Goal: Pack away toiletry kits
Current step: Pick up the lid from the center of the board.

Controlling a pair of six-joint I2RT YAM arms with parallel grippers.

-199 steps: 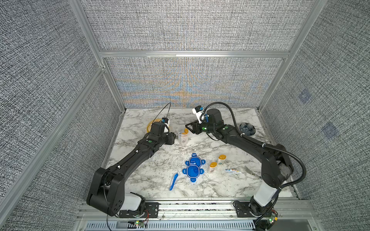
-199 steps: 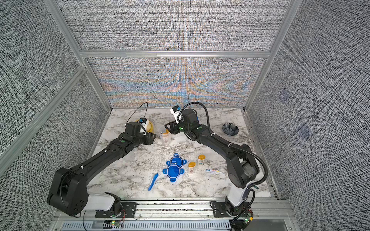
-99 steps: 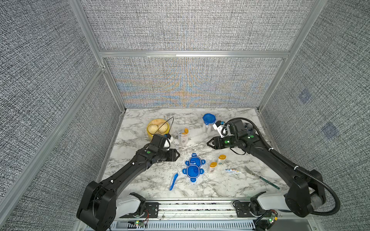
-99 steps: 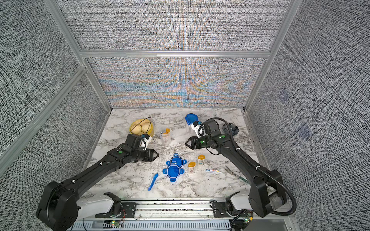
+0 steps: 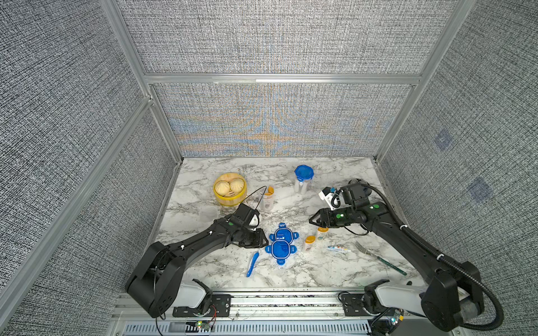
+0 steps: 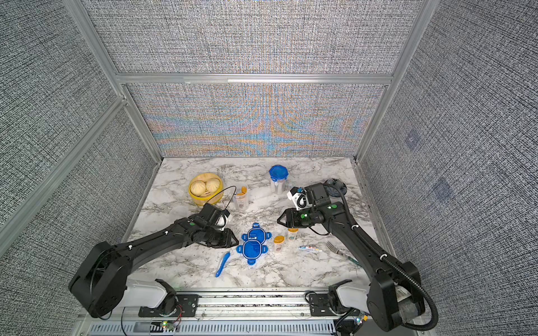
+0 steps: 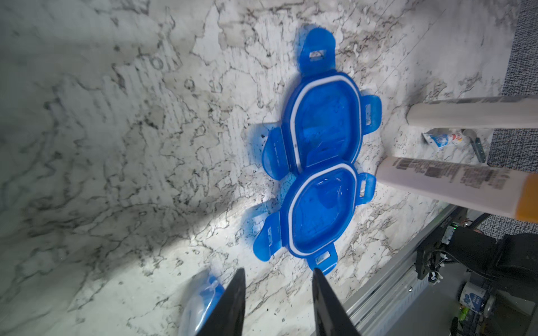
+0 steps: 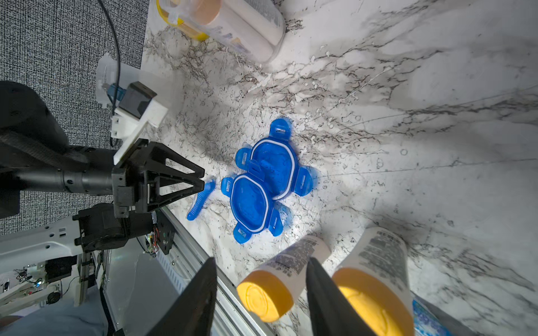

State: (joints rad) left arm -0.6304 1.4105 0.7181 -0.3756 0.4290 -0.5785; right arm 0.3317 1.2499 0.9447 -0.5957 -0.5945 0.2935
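- Two loose blue lids [image 5: 280,249] lie flat in the middle of the marble table [image 5: 291,276]. One overlaps the other's edge, the clip tabs are splayed out, and there's a white ring round each one in the left wrist view [image 7: 318,208].
- Just to the lids' right, two white bottles [image 5: 309,243] with orange caps stand upright. They're close together but not touching, same in both top views [image 6: 278,243].
- A small toothpaste tube [image 5: 337,248] lies flat a bit further right, with a fork [image 5: 378,257] just past that.
- The blue toothbrush [image 5: 252,264] lies flat on the lids' left, toward the front edge.
- Toward the back, one clear tub [image 5: 302,186] stands with its blue lid clipped on.
- A second, open tub [image 5: 267,200] stands nearer the left and has a white orange-capped bottle inside.
- The left claw [image 7: 278,270] sits low, just beside the lids, with its tips pointing at them. Its fingers are partly apart, with nothing between them. It's released, and I can't tell whether it touches the table.
- The right claw [image 8: 262,260] hovers over the two standing bottles, also released. In its wrist view one orange cap shows in the gap, but the fingers aren't clamped on it.
- A yellow steamer [image 5: 230,199] with two buns sits at the back left, right by the open tub.
- A dark bowl [image 6: 337,186] is at the back right, partly hidden by the right arm.
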